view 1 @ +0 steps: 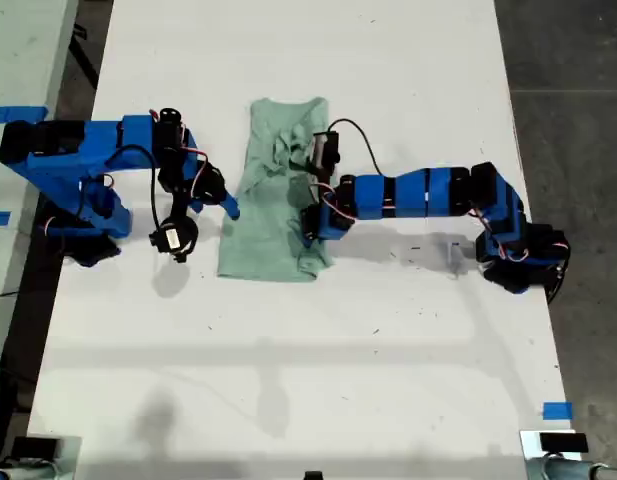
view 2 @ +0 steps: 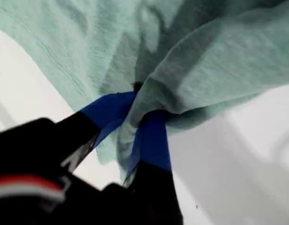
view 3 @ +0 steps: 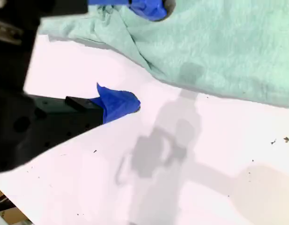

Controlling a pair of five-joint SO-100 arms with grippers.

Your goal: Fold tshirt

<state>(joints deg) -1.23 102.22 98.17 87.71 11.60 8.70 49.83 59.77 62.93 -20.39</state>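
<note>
The pale mint-green tshirt [view 1: 268,235] lies rumpled and partly folded lengthwise in the middle of the white table [view 1: 388,350]. The arm reaching in from the exterior view's right carries my first gripper [view 1: 314,222], which is shut on a bunched fold of the tshirt [view 2: 214,61] at that side's edge; the cloth is pinched between the blue fingers [view 2: 151,140]. The arm on the exterior view's left carries my second gripper [view 1: 228,206], standing open at the tshirt's other edge [view 3: 219,51]. One fingertip [view 3: 118,104] is over bare table, the other [view 3: 149,8] over the cloth, with nothing held.
Blue tape marks [view 1: 556,410] sit near the table's front corner on the exterior view's right, and more tape [view 1: 13,114] on the neighbouring surface at the left. Both arm bases [view 1: 523,245] [view 1: 73,200] stand on the table's sides. Dark floor [view 1: 578,100] borders the table.
</note>
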